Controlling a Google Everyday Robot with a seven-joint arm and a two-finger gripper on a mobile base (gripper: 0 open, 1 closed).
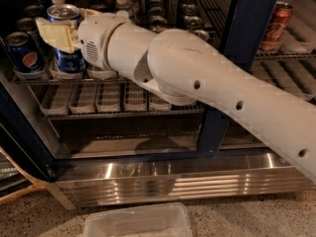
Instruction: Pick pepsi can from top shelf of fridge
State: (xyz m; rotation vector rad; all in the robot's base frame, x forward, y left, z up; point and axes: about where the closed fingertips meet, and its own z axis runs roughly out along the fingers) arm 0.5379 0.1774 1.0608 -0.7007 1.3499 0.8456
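Note:
The pepsi can (68, 59), blue with a silver top, is held up off the shelf at the front left of the top shelf (30, 79) of the fridge (236, 58). My gripper (62, 31) reaches in from the right on a thick white arm. Its cream fingers (55, 35) are closed around the can's upper half, one in front of it and one behind. A second pepsi can (22, 53) stands just to the left, apart from the gripper.
A red cola can (274, 26) stands on the right-hand shelf beyond the blue door post. Dark cans and bottles (158, 6) fill the rows behind. Clear lane trays (98, 98) sit on the lower rack. A clear plastic bin (138, 222) lies on the floor before the ribbed steel base (173, 177).

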